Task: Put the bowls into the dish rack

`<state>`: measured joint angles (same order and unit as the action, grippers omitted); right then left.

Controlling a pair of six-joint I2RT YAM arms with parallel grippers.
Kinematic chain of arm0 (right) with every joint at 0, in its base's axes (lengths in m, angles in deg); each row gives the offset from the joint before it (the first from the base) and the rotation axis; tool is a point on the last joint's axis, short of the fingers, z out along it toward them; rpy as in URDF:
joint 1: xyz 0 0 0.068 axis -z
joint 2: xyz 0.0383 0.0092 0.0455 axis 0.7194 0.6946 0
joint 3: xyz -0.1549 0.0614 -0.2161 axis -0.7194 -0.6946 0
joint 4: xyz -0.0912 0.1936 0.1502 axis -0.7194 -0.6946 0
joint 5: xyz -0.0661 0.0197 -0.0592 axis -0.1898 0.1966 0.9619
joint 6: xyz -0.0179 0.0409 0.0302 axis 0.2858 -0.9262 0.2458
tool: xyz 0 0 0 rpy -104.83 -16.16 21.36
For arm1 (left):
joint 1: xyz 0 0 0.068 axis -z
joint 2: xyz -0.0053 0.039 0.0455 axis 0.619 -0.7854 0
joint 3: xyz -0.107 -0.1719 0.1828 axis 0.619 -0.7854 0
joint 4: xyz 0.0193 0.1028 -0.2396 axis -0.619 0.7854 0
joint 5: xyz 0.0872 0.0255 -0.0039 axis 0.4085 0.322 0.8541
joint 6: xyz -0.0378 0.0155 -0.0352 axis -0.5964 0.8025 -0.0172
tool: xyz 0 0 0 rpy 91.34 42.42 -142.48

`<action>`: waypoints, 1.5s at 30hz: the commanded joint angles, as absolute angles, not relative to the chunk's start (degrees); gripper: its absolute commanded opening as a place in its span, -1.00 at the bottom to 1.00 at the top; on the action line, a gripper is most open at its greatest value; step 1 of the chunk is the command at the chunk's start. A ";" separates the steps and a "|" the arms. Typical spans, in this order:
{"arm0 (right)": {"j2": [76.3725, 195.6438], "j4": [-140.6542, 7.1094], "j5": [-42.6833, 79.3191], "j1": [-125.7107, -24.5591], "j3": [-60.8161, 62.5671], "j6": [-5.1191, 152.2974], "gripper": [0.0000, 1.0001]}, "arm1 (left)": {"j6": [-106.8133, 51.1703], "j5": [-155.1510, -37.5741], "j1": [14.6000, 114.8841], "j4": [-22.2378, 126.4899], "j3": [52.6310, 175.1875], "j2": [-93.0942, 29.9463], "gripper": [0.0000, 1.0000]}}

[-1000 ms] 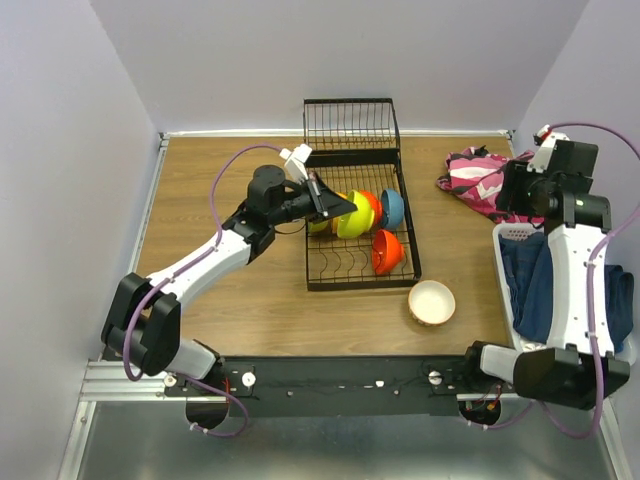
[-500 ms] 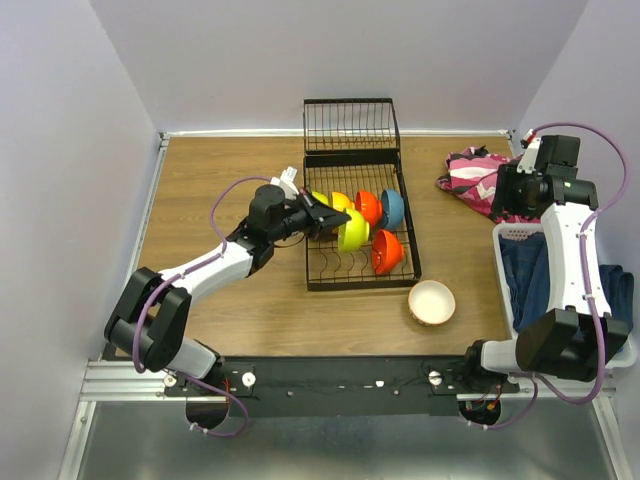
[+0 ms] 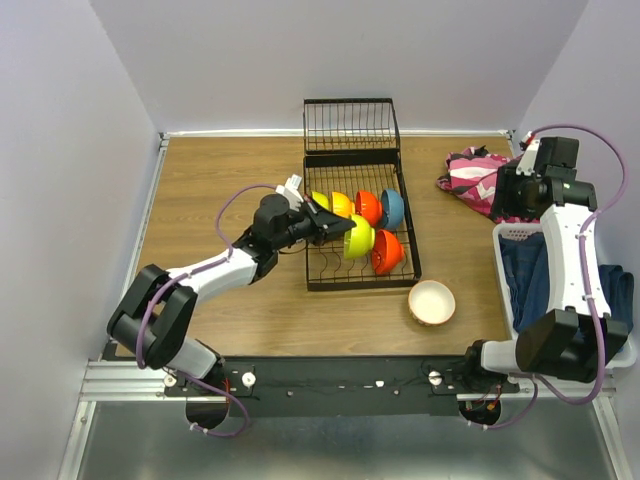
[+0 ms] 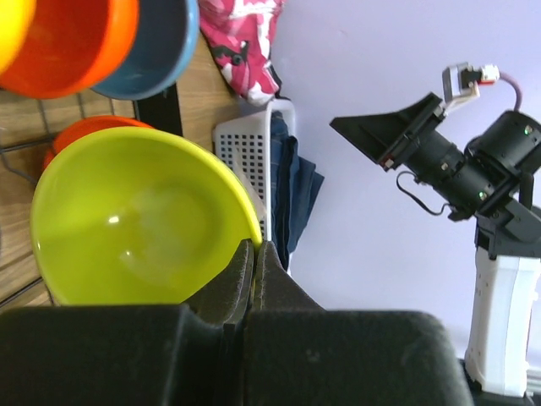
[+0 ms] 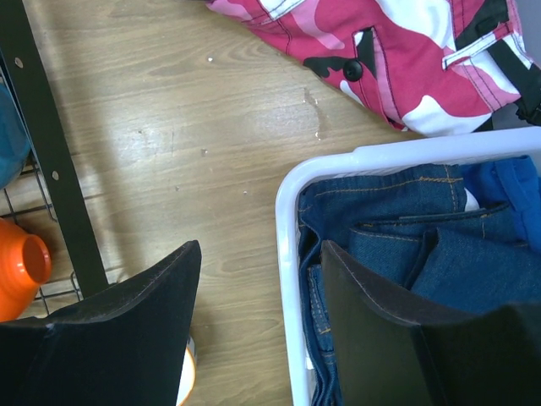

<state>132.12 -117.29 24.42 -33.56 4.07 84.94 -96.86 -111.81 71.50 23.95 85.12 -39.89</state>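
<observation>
The black wire dish rack [image 3: 314,268] stands mid-table. Yellow [image 3: 336,203], red-orange [image 3: 368,206] and blue [image 3: 392,208] bowls stand on edge in its tines, with an orange bowl [image 3: 387,252] nearer the front. My left gripper [image 3: 338,226] is shut on the rim of a lime green bowl [image 3: 359,239], holding it over the rack's middle; the left wrist view shows the fingertips [image 4: 243,262] pinching that lime bowl [image 4: 127,220]. A white ribbed bowl [image 3: 431,302] sits on the table right of the rack. My right gripper [image 5: 260,247] hangs open and holds nothing, above the basket rim.
A white laundry basket [image 3: 508,235] of jeans stands at the right edge, and its rim [image 5: 292,203] shows below my right gripper. Pink camouflage clothing [image 3: 470,175] lies at the back right. The rack's taller wire basket section [image 3: 350,125] rises at the far end.
My left gripper has come down and toward the near side with the lime green bowl, now low over the rack. The right arm came down a little, then held still.
</observation>
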 commanded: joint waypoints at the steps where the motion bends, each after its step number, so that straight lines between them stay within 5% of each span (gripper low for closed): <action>1: 130.34 -117.33 25.61 -33.18 2.59 85.24 0.33 | -97.72 -111.04 73.22 16.44 84.28 -42.30 -1.00; 23: 129.55 -116.01 25.61 -33.26 -1.72 85.06 0.33 | -101.41 -113.59 75.68 1.23 83.84 -55.48 -1.00; 45: 129.55 -115.49 25.34 -33.26 -2.78 84.97 0.33 | -101.67 -112.18 75.33 4.91 81.38 -56.54 -1.00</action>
